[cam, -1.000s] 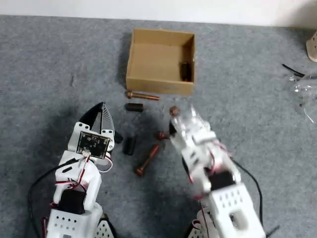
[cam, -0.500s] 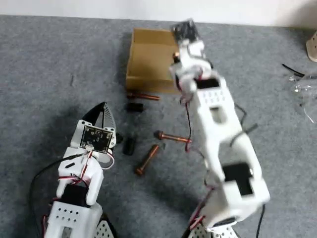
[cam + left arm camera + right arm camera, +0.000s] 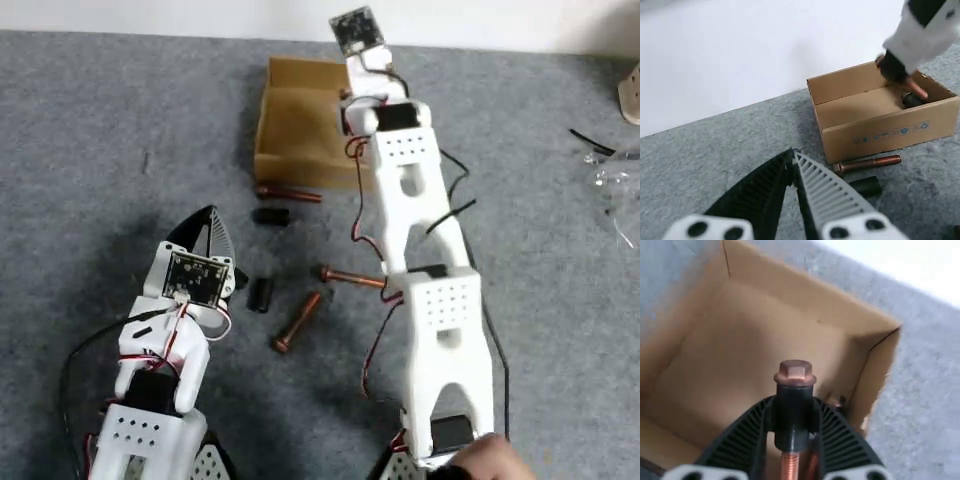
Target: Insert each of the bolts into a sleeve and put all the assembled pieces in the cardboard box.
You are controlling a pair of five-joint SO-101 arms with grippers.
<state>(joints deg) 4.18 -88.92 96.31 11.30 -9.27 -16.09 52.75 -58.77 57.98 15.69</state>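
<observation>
Swinging up from mid-table, the right gripper (image 3: 792, 412) now hangs over the box (image 3: 805, 300), jaws clamped on a sleeve (image 3: 791, 427) with its bolt (image 3: 795, 374) through, seemingly ready for release. Meanwhile the left gripper (image 3: 209, 215) sits closed, empty, near three loose bolts (image 3: 352, 277).

A robotics lab bench: left arm (image 3: 165, 350) and right arm (image 3: 415, 200) with bare servo wiring, grey felt mat (image 3: 80, 150), white wall (image 3: 150, 14).
</observation>
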